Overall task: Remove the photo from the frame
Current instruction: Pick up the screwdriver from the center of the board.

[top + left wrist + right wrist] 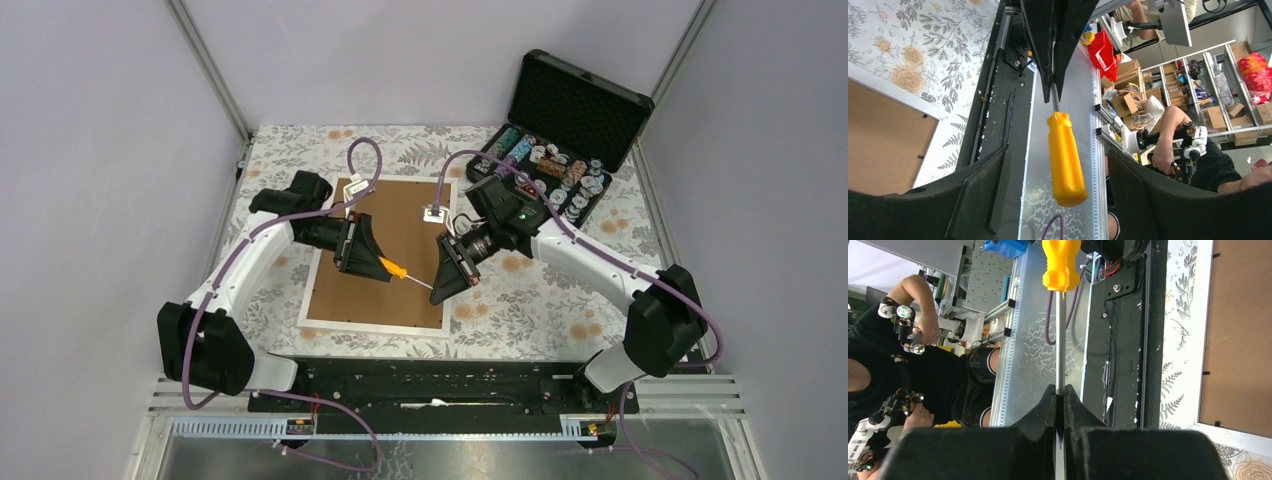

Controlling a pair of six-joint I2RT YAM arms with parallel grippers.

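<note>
Plainly early yet: at nine o'clock above the face-down frame (372, 325), left gripper (378, 264) spread, not touching, around the orange-handled screwdriver (1066, 160); at three o'clock, right gripper (438, 292) pinching its steel shaft; backing board (370, 300) in place, photo hidden beneath, whole removal yet to do.

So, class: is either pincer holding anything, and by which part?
The right pincer grips the screwdriver by its metal shaft; the left pincer stands open around its orange handle.

frame (375, 326): 1 | screwdriver (393, 267): 1 | poker-chip case (580, 105): 1
</note>
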